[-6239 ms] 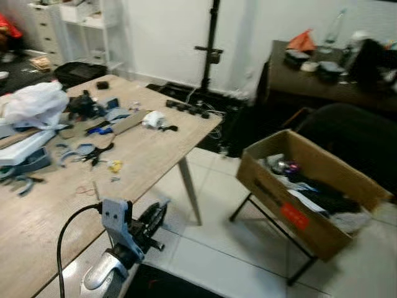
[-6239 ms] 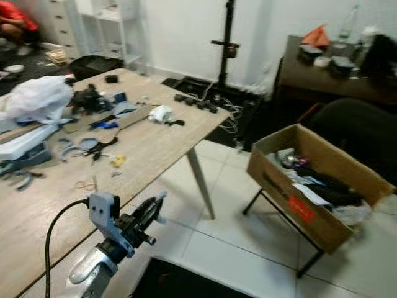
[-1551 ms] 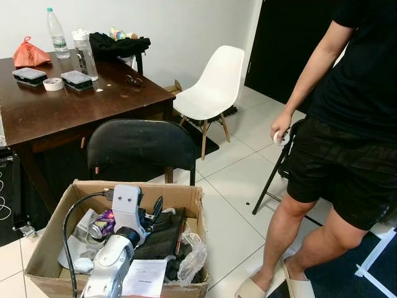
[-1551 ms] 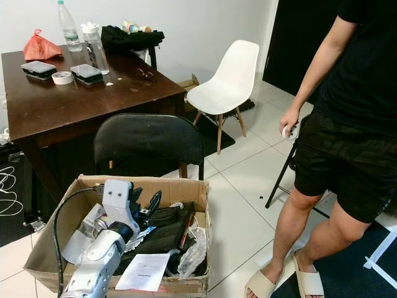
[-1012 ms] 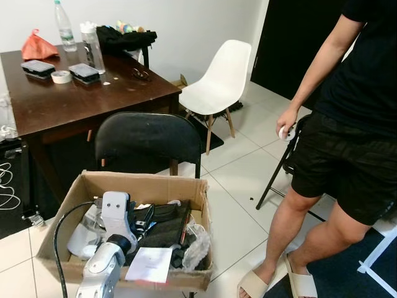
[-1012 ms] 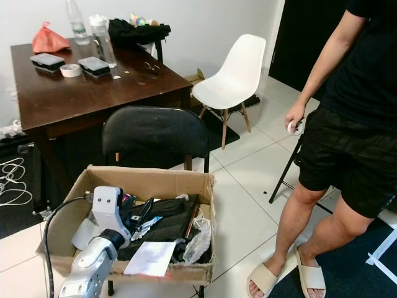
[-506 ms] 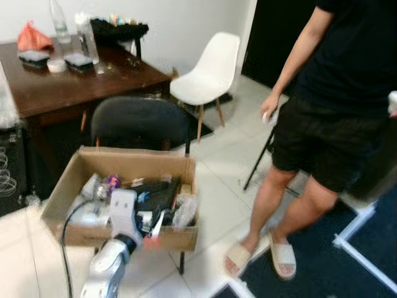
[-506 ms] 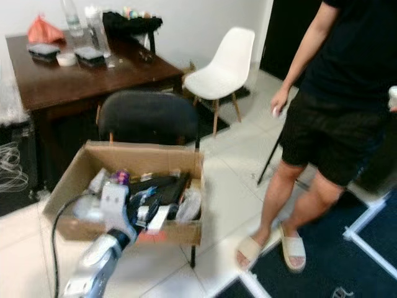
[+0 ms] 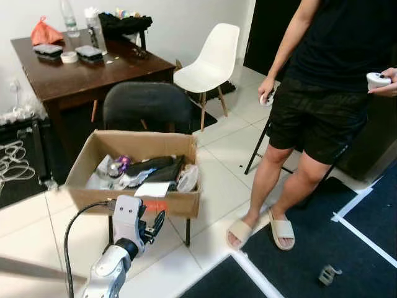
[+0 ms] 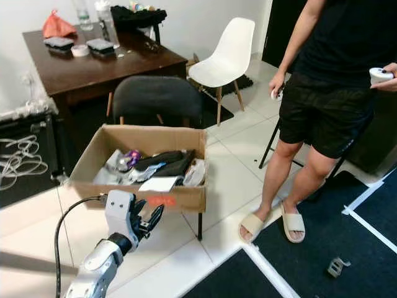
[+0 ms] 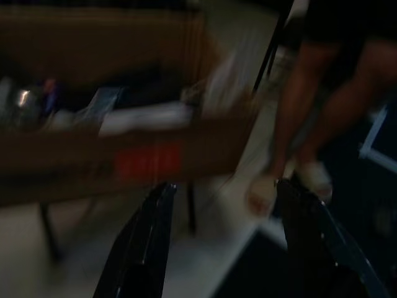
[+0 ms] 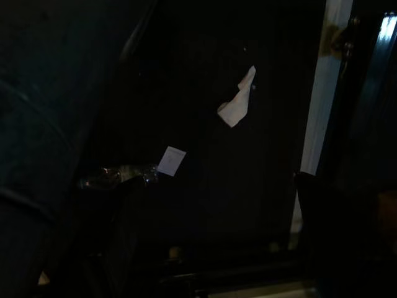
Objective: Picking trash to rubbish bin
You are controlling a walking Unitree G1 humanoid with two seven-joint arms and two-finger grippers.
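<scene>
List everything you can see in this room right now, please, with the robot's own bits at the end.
Cardboard box: one, brown, on a black stand, holding mixed rubbish.
Black chair: one, behind the box.
White chair: one, near the wall.
Wooden table: one, dark brown, beyond the black chair.
Orange bag: one, on the table's far corner.
Bottles: two, clear, on the table.
Person: one, black shirt and shorts, beige sandals, right of the box.
Dark mat: one, under the person's side.
Left gripper: black fingers open, in front of the box.

Home room, dark wooden table (image 9: 93, 71), white chair (image 9: 211, 59), tiled floor (image 9: 217, 161)
</scene>
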